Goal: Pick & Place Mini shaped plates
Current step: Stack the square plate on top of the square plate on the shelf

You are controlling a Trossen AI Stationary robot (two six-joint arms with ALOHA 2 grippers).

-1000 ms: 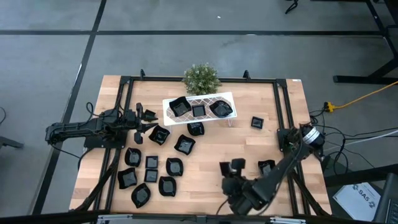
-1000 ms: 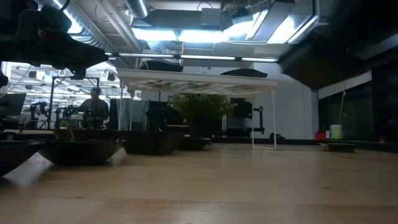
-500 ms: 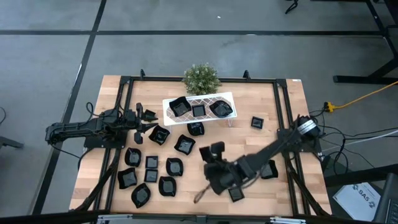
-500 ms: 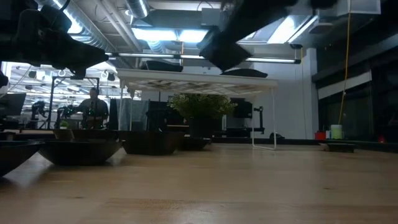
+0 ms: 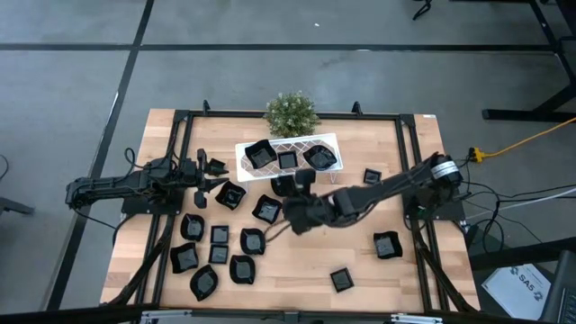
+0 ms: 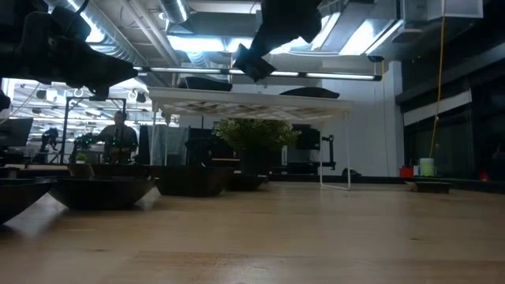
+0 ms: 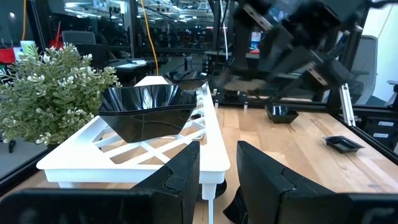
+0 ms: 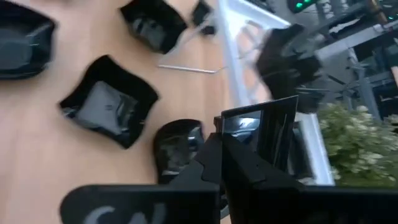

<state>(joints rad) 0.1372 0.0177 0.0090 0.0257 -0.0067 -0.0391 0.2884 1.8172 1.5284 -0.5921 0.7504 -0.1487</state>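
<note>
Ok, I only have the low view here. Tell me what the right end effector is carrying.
Observer: The right end effector is shut on a thin square mini plate, held on edge.
Operator: Give me its position from above.
Observer: It hangs just in front of the white rack, over the loose plates lying there.
Operator: Count what's on the rack.
Observer: Three black plates sit on it in a row.
</note>
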